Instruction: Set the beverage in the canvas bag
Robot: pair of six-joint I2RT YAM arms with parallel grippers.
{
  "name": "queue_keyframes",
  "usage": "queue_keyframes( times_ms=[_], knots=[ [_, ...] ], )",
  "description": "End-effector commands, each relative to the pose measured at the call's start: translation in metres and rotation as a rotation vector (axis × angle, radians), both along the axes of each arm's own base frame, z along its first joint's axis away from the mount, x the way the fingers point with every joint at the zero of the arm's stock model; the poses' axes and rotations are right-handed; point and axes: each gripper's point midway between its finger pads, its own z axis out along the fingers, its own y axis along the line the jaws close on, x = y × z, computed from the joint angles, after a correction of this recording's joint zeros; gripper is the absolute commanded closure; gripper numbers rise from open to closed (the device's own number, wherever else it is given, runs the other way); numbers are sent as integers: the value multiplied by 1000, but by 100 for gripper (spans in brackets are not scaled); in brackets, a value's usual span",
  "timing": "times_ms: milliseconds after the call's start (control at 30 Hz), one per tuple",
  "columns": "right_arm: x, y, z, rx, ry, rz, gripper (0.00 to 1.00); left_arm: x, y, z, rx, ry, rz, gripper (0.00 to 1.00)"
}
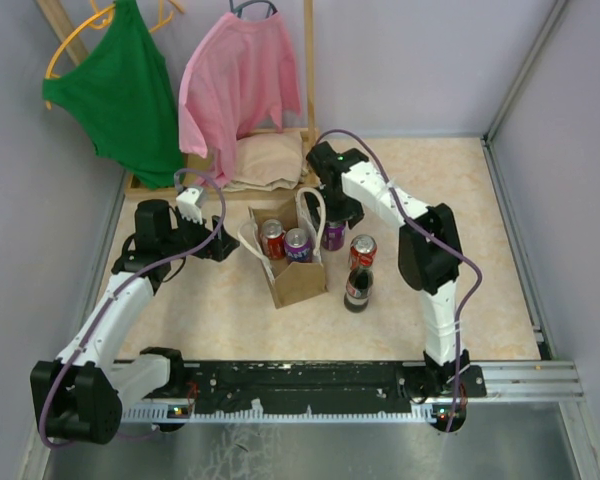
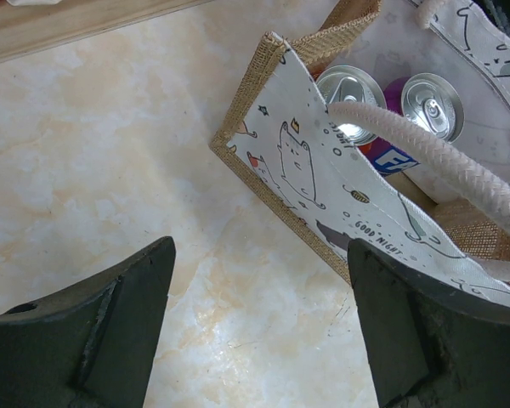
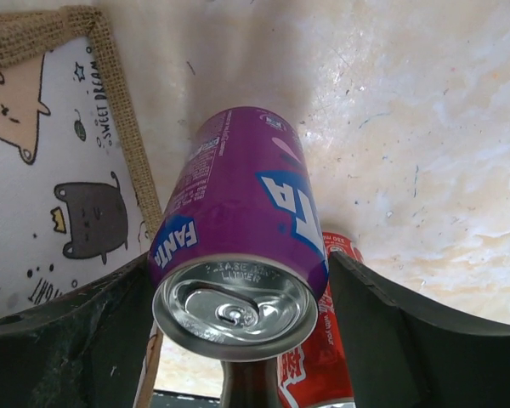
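The canvas bag stands open mid-table, with a red can and a purple can inside. My right gripper is open. Its fingers straddle a purple Fanta can that stands just right of the bag, very close on both sides. That can stands upright on the table. A red can and a cola bottle stand further right. My left gripper is open and empty beside the bag's left wall, above bare table.
A wooden rack at the back holds a green top and a pink shirt. A beige folded cloth lies at its foot. Grey walls enclose the table. A black rail runs along the front edge.
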Motion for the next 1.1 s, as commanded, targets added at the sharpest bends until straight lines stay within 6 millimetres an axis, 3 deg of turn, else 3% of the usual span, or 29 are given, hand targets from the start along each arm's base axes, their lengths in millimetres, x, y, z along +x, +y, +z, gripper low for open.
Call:
queue_keyframes(
  times_ms=[0,300,500,600,800,933,1067],
  knots=[
    [9,3,3,0,-46,3,25,7,-1,17,-9,-40,-10,12],
    [16,6,12,21,-87,-5,78,8,-1,17,-11,-40,-10,12],
    [32,-7,46,27,-177,-49,90,8,-1,18,-11,-45,-8,12],
    [49,-24,79,48,-258,-104,100,8,-1,18,-12,-46,-8,12],
    [80,-56,161,132,-458,-167,100,7,-1,19,-15,-50,-7,12],
    [83,-48,206,204,-545,-125,100,7,-1,19,-18,-49,-6,12],
    [74,-19,247,403,-601,-44,100,6,-1,20,-19,-52,-6,12]
  ],
)
